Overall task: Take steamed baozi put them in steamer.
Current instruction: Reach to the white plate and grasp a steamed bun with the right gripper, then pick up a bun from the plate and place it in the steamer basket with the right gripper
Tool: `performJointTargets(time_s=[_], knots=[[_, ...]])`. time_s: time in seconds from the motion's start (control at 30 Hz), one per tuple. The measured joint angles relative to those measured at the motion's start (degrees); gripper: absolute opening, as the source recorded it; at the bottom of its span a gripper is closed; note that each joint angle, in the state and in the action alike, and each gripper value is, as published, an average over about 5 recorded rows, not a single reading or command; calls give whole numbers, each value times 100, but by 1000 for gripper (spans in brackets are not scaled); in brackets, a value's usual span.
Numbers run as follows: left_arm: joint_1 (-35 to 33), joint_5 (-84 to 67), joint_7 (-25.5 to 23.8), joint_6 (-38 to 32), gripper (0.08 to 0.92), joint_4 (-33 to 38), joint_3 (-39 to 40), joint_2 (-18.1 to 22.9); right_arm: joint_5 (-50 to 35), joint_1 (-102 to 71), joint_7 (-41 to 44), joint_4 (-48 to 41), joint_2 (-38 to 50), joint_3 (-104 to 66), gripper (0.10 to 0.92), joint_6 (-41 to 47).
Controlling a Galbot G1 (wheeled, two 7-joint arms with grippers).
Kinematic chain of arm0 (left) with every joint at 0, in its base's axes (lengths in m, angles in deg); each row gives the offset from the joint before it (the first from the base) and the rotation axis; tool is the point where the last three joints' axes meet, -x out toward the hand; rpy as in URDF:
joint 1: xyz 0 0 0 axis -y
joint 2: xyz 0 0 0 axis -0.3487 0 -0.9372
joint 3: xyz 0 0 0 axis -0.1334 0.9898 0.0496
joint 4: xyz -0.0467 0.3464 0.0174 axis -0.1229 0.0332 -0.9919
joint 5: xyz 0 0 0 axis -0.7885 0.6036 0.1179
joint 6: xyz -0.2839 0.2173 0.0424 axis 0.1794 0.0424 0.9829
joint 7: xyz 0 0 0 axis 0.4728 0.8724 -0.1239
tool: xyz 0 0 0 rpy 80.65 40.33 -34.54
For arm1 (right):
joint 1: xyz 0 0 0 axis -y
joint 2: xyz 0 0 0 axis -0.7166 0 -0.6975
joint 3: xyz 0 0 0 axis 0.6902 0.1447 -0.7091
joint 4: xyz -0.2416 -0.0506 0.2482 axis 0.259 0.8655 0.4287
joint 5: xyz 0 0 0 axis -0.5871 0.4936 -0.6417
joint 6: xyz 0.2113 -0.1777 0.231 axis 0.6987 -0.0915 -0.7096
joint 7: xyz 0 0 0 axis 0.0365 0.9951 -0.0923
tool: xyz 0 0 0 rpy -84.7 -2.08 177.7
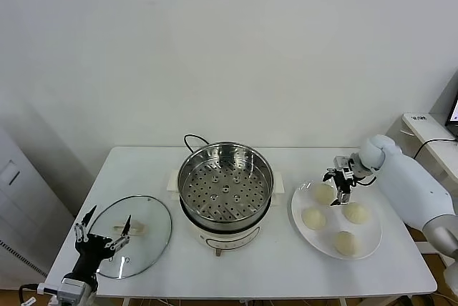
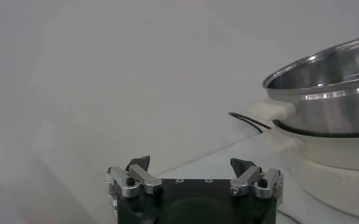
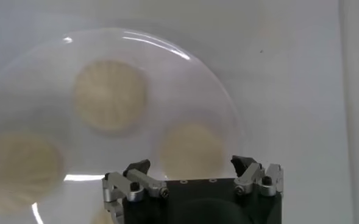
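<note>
Four pleated round baozi (image 1: 346, 242) on our plate (image 1: 373, 242) beside the perforated steel steamer (image 1: 225, 184); right gripper (image 1: 338, 183) gapes above them, left gripper (image 1: 102, 238) spread.

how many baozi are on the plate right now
4, all on the white plate: one at the back under the right hand, one left, one right, one in front. None hidden.

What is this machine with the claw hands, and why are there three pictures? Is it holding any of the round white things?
It is a robot with two arms. One picture comes from a camera on its head, the others from cameras on its wrists. On the table are a glass lid, a shiny steamer and a plate with four baozi. The right gripper hangs open above the plate, over one bun. The left gripper waits open by the lid. Nothing is held yet.
</note>
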Motion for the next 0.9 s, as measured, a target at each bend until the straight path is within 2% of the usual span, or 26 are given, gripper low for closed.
performJointTargets(time_s=[0.07,0.17,0.43,0.57,0.9], knots=[[-7,-1,0,-1,823,4,0,-4,31,4,-37,-46,-32,15,808,-9],[-20,-1,0,-6,823,4,0,-4,54,7,-79,-94,-62,37,747,-19],[-56,-21,0,-32,823,32,-37,-6,-21,129,-111,-47,-15,208,513,-35],[-65,-28,-1,-55,823,44,-55,30,-235,287,-75,102,84,436,423,-27],[-124,-81,-7,-85,823,151,-170,21,-1590,1845,169,811,207,2085,407,-74]])
